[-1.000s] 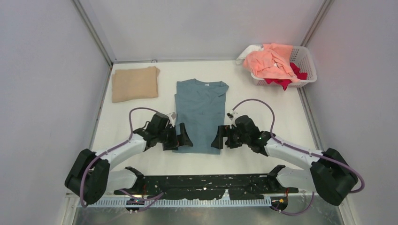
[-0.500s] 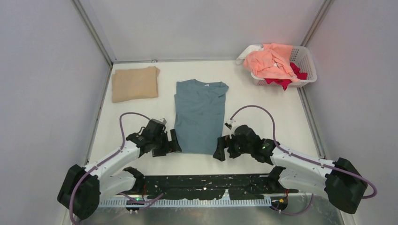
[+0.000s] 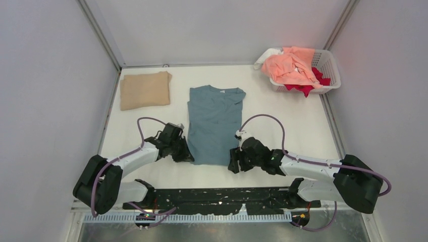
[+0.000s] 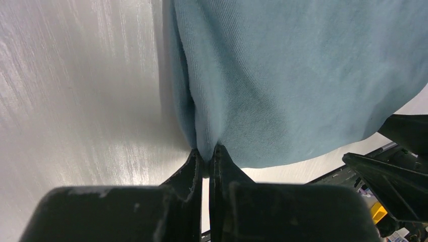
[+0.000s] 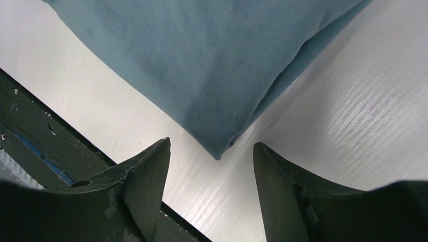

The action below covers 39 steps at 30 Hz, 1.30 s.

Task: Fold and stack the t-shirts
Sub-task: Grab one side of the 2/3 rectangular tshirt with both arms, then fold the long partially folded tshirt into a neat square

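Note:
A teal-blue t-shirt (image 3: pixel 214 123), folded lengthwise into a long strip, lies in the middle of the white table with its collar at the far end. My left gripper (image 3: pixel 188 157) is shut on the shirt's near left corner; in the left wrist view the fabric (image 4: pixel 282 80) is pinched between the closed fingertips (image 4: pixel 194 161). My right gripper (image 3: pixel 233 162) sits at the near right corner, open, and that corner (image 5: pixel 222 146) lies between the spread fingers (image 5: pixel 151 176) without touching them. A folded tan t-shirt (image 3: pixel 145 89) rests at the far left.
A white lattice basket (image 3: pixel 328 65) stands at the far right corner, holding a peach-pink shirt (image 3: pixel 290 65) and a red one (image 3: pixel 308 86). Grey walls close the table on three sides. The black base rail (image 3: pixel 222 196) runs along the near edge.
The left gripper has shifted to the shirt's near left corner and shut on it. The right gripper has moved in to the near right corner and narrowed, still open.

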### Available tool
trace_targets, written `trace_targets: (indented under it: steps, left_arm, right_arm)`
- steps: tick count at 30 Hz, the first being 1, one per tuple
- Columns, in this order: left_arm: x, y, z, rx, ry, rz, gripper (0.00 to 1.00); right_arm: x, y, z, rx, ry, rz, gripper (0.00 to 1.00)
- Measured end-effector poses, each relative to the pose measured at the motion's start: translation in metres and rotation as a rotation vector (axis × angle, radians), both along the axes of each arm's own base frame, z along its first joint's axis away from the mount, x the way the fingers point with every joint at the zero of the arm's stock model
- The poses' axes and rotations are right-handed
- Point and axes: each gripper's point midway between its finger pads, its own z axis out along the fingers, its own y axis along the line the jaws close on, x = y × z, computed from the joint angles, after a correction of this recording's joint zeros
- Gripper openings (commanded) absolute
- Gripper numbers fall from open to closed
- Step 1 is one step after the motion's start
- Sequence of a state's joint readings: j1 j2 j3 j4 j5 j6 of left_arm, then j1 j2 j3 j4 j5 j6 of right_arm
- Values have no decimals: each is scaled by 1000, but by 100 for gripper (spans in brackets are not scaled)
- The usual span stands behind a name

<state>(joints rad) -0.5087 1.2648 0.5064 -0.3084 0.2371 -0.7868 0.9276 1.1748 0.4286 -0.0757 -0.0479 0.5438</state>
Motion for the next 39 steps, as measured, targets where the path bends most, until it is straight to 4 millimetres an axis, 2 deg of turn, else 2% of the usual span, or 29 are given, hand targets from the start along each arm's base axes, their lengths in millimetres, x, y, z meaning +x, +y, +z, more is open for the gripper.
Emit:
trace_targets:
  steps: [3, 5, 9, 10, 15, 19, 22, 26, 30, 33, 35, 39]
  left_arm:
    - [0, -2, 0, -11, -2, -5, 0]
    - [0, -3, 0, -19, -5, -8, 0]
    - [-1, -2, 1, -25, -18, -9, 0]
    - [-1, -2, 1, -28, -22, -9, 0]
    - [-13, 4, 3, -39, -45, -13, 0]
    - [-29, 12, 15, -50, -79, -28, 0]
    - [-36, 13, 42, -96, -176, -51, 0]
    - [-40, 12, 90, -198, -347, -74, 0]
    - [-43, 10, 126, -264, -442, -84, 0]
    - [-38, 7, 142, -270, -450, -86, 0]
    - [-32, 4, 147, -263, -442, -84, 0]
    - [-11, -3, 158, -227, -431, -71, 0]
  right_arm:
    - [2, 0, -2, -10, -8, -11, 57]
    - [5, 0, -3, -17, -16, -20, 49]
    - [5, 1, -7, -26, -12, -19, 9]
    - [4, 2, -7, -26, -7, -15, 8]
    - [-3, 5, 2, 4, -1, 11, 6]
    - [-14, 14, 40, 132, -31, 72, 6]
    - [-29, 20, 72, 248, -45, 143, 6]
    - [-51, 22, 107, 348, -34, 240, 6]
    - [-63, 21, 146, 432, -81, 311, 6]
    - [-60, 16, 169, 468, -131, 317, 6]
    - [-51, 12, 176, 473, -155, 291, 6]
    - [-16, -7, 172, 447, -160, 161, 6]
